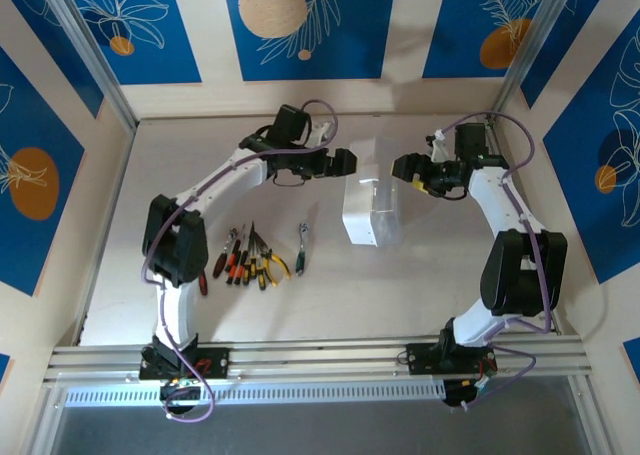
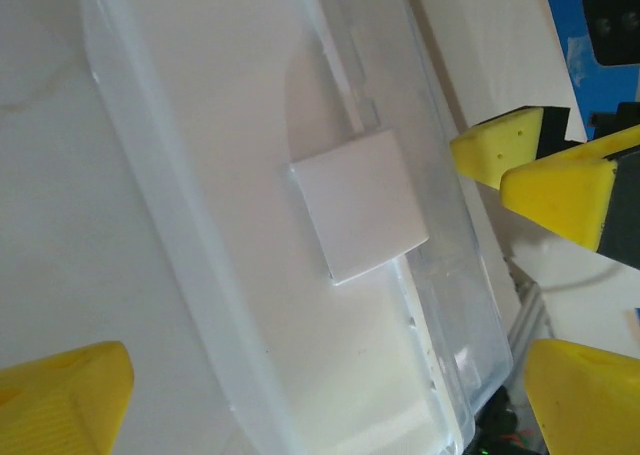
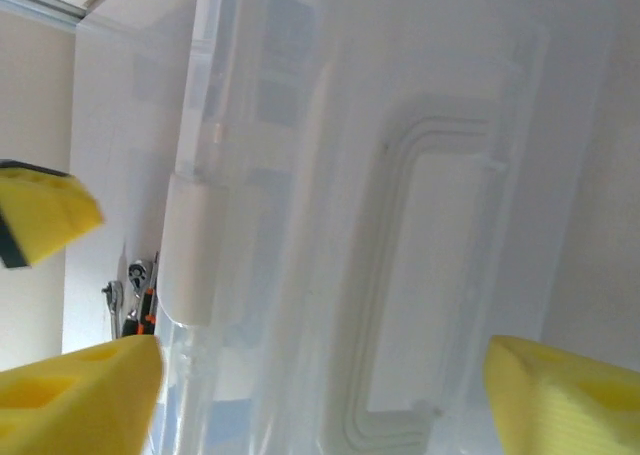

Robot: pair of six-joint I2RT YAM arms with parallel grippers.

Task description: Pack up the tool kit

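Note:
The tool kit's translucent white case (image 1: 369,203) lies mid-table between my two grippers. My left gripper (image 1: 347,162) is open at the case's far left corner. In the left wrist view its yellow fingers (image 2: 66,396) stand wide, and the case (image 2: 250,305) and its white latch (image 2: 360,205) span the space between them. My right gripper (image 1: 405,167) is open at the far right corner. It (image 3: 320,395) faces the case's broad side with the moulded handle (image 3: 420,275). The pliers and screwdrivers (image 1: 250,263) and the metal ratchet (image 1: 301,245) lie loose on the table to the case's left.
The two grippers are close together across the case: the right one's yellow fingers (image 2: 555,180) appear in the left wrist view, and a left finger (image 3: 40,215) appears in the right wrist view. Walls enclose the table on three sides, and a metal rail (image 1: 320,360) runs along its near edge.

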